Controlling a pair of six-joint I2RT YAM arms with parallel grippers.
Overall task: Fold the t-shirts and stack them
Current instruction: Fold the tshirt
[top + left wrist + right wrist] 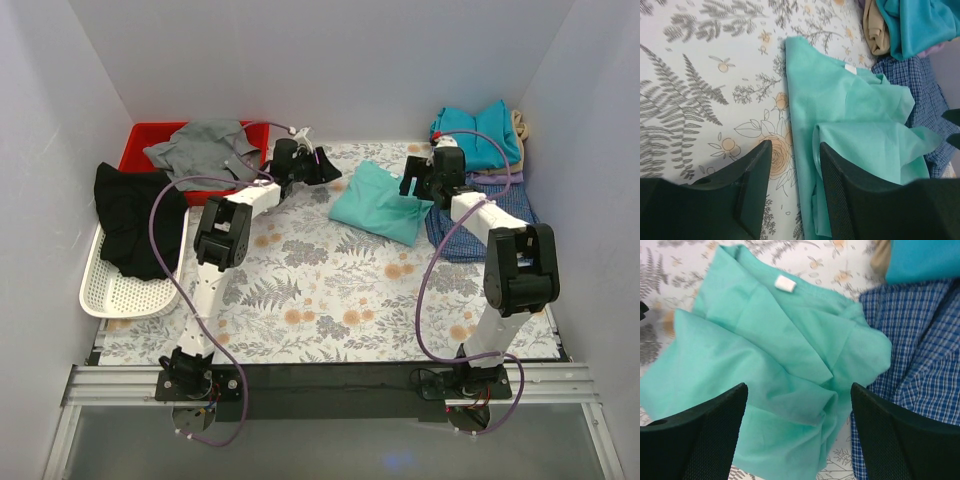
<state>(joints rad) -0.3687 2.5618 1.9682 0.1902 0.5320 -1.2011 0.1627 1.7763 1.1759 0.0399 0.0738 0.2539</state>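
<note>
The mint-green tee (pixel 380 203) lies crumpled and partly folded on the flowered tablecloth, at back centre. My left gripper (pixel 322 165) is open at the tee's left edge. In the left wrist view (pixel 792 165) one finger is over the bare cloth and the other over the tee (pixel 840 110). My right gripper (pixel 412 180) is wide open and empty above the tee's right side (pixel 780 340), jaws well apart (pixel 797 405). A teal-blue shirt (pixel 480 130), a beige one (pixel 520 125), a lavender one (pixel 495 178) and a blue check shirt (pixel 480 225) are piled at the back right.
A red bin (pixel 140 140) at the back left holds a grey garment (pixel 205 150). A white basket (pixel 120 290) at the left edge holds a black garment (pixel 135 215). White walls close in the back and both sides.
</note>
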